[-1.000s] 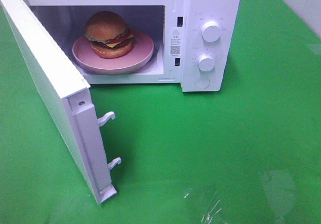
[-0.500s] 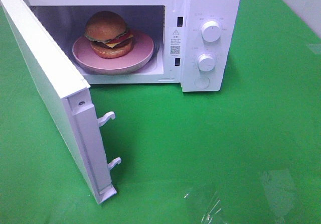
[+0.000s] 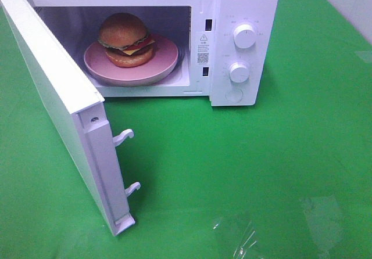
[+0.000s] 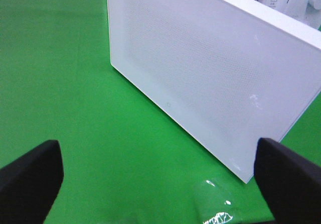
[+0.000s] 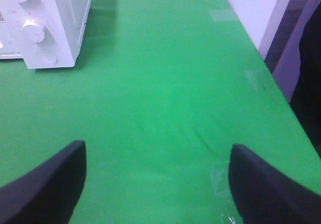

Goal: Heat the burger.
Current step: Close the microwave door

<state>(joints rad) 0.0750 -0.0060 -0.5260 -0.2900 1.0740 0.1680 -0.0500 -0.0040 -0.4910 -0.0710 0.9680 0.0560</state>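
Burger (image 3: 125, 38) sits upright, dome up, stack axis vertical, on pink plate (image 3: 168, 61) inside microwave (image 3: 244, 3); door (image 3: 52, 85) swung open. Left end effector (image 4: 158, 184) and right end effector (image 5: 158, 184) both spread wide, empty, above green desk (image 3: 261, 166).

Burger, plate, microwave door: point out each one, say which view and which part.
burger (image 3: 122, 29): high exterior view, top of the bun dome.
plate (image 3: 167, 54): high exterior view, bare right side near the rim.
door (image 4: 210, 68): left wrist view, middle of its flat white panel.
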